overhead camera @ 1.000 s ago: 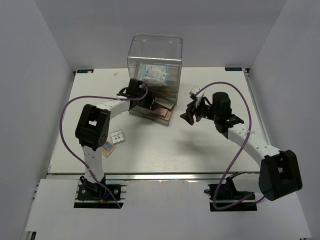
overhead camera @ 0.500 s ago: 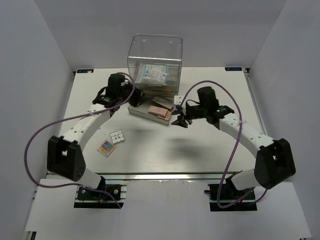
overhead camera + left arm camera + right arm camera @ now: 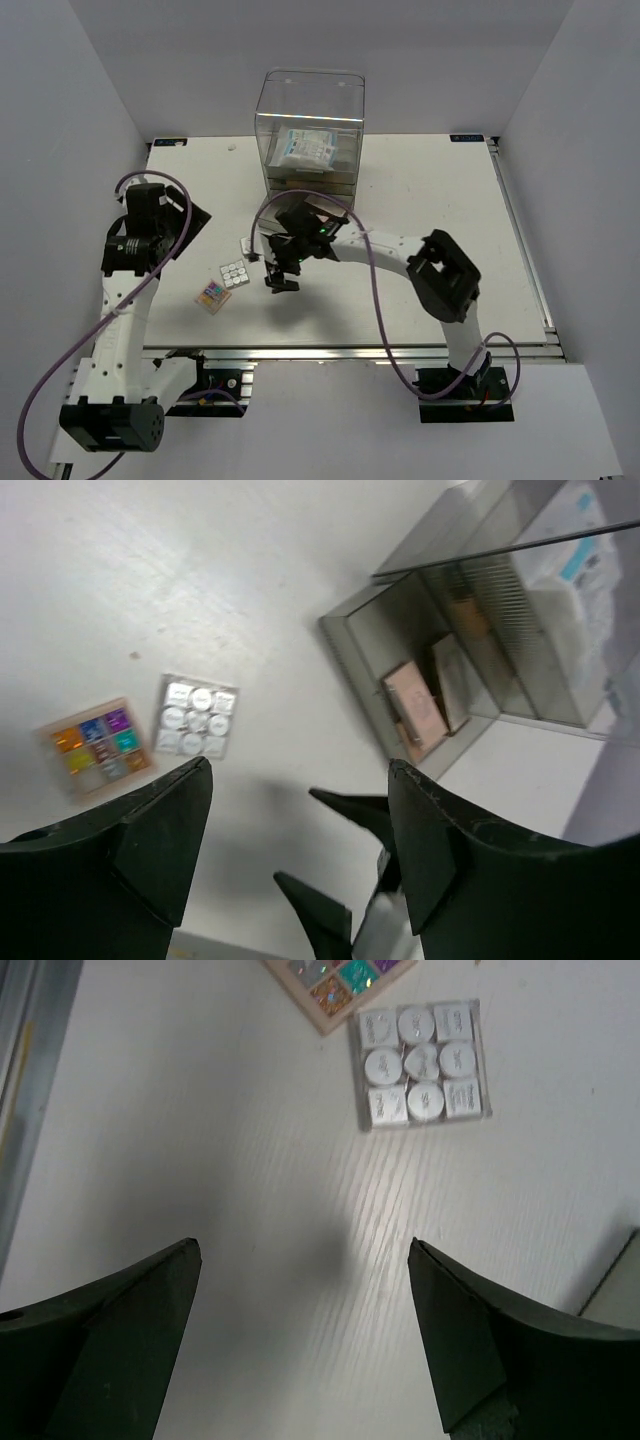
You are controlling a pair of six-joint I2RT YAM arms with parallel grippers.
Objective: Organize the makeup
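1. White round-pan palette [image 3: 422, 1063] and multicoloured palette [image 3: 212, 296]: loose, desk's near-left, not yet stowed.
2. Right gripper [image 3: 303, 1250] just beside the white one, fingers apart, empty; likely lining up a pick.
3. Left gripper [image 3: 300, 763]: apart, empty, at left edge.
4. Peach palettes [image 3: 412, 708] in open drawer [image 3: 355, 680], far edge.

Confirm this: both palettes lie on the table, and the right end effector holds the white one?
No. The right end effector is open and empty; the white palette lies on the table beside the multicoloured palette. The right wrist view shows it.
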